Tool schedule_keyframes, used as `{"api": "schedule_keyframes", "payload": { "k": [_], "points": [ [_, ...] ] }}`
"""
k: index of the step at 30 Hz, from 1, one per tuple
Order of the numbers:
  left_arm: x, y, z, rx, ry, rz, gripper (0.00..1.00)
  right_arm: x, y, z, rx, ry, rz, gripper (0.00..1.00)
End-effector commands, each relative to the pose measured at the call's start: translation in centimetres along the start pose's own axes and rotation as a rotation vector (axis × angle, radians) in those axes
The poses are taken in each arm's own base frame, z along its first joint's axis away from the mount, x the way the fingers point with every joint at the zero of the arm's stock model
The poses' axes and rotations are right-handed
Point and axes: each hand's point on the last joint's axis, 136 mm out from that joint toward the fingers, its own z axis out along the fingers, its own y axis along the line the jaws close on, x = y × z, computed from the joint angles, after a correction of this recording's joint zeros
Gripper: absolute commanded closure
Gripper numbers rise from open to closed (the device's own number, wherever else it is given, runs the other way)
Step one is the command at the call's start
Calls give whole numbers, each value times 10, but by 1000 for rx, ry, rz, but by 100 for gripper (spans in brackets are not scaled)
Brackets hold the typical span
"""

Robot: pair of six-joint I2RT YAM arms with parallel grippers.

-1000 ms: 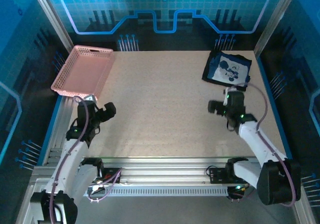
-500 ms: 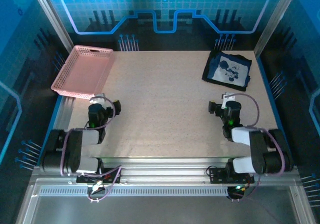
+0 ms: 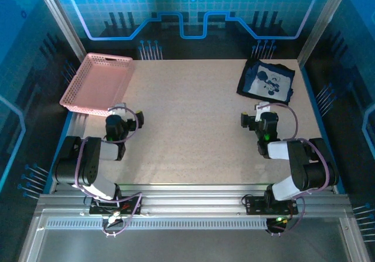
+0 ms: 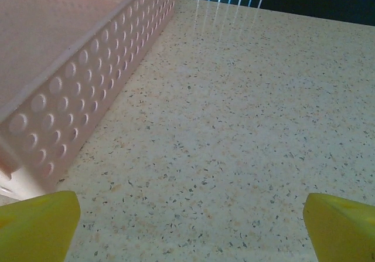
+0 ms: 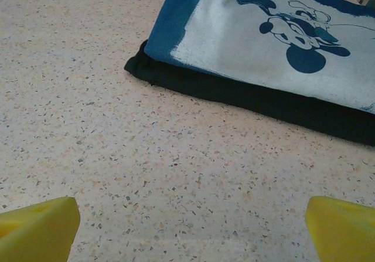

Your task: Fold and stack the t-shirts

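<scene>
Navy cloth shows at the upper right of the top view, where the navy shirt (image 3: 267, 81), white print up, lies folded on the black shirt (image 5: 263, 101), both flat on the table (image 3: 187, 115). We see the right gripper (image 5: 188, 230) just below that stack, its yellow fingers (image 5: 35, 224) spread wide and holding nothing. At the left, the left gripper (image 4: 187, 232) sits low beside the pink basket (image 4: 70, 80), its jaws likewise wide apart and empty.
</scene>
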Motion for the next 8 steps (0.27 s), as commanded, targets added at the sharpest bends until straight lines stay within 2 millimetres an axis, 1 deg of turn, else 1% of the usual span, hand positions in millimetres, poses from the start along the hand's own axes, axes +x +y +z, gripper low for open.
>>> {"api": "schedule_keyframes", "payload": {
  "k": [1,2,8],
  "points": [
    [-14,-5,1,16,-49,21,1,-17,5,2,-48,-43,-6,0],
    [-14,-4,1,13,-48,21,1,-17,9,3,-68,-41,-18,0],
    [-14,-4,1,12,-46,21,1,-18,9,2,-71,-44,-20,0]
  ]
}}
